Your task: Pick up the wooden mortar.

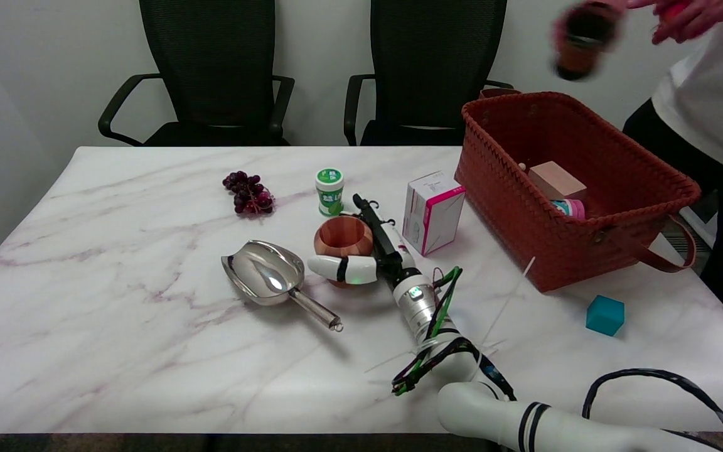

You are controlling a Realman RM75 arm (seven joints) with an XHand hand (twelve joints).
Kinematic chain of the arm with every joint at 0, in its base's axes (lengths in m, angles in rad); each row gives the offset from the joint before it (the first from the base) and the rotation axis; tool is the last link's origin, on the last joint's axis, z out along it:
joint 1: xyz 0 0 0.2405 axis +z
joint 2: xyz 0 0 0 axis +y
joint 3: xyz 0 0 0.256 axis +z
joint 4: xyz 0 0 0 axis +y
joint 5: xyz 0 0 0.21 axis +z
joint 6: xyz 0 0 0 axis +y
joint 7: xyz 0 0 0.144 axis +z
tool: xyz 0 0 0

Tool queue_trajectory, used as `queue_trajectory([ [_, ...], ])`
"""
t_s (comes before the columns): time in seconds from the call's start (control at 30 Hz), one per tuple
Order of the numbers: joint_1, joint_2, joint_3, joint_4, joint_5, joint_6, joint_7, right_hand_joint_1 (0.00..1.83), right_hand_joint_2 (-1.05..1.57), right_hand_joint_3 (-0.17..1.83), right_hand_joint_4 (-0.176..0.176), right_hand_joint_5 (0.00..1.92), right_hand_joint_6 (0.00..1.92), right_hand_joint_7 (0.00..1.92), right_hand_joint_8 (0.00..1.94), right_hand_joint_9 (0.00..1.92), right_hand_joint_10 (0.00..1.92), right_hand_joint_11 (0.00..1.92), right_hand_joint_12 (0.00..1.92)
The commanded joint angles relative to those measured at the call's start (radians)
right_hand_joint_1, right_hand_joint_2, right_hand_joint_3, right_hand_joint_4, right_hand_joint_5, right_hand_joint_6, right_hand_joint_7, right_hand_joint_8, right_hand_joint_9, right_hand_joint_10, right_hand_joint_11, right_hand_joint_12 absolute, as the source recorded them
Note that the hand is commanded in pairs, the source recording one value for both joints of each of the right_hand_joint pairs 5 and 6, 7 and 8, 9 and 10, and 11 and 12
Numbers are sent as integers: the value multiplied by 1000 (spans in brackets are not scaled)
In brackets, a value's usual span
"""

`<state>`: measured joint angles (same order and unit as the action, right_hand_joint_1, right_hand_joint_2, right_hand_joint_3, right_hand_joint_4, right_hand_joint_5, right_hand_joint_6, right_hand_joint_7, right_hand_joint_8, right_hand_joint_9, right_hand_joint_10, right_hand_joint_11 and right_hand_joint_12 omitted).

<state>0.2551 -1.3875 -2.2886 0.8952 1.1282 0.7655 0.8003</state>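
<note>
Head view: the right gripper is at the wooden mortar [342,237] mid-table, one finger across its near side, the gripper body at its right; whether the grip has closed firmly I cannot tell. Grasping seems underway; next comes tightening, then lifting. Lettering on the green canister [329,191] is unreadable.

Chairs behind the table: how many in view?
2. One black office chair stands behind the table's far left half, the other behind its middle, left of the woven basket. The person at right could hide another.
</note>
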Motion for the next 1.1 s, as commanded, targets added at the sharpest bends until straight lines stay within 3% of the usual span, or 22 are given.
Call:
queue_trajectory([
  [0.03,15,-14,5,-23,4,-6,2,1117,372,369,0,172,172,578,578,473,473,223,223],
  [0.17,14,-14,11,-19,4,-2,2,1121,498,350,0,398,398,955,955,746,746,449,449],
  [0.33,13,-14,12,-17,5,16,4,1123,611,341,0,612,612,1132,1132,1042,1042,695,695],
  [1.1,-5,10,2,100,-7,154,33,1117,840,516,0,1050,1050,1328,1328,1253,1253,1152,1152],
])
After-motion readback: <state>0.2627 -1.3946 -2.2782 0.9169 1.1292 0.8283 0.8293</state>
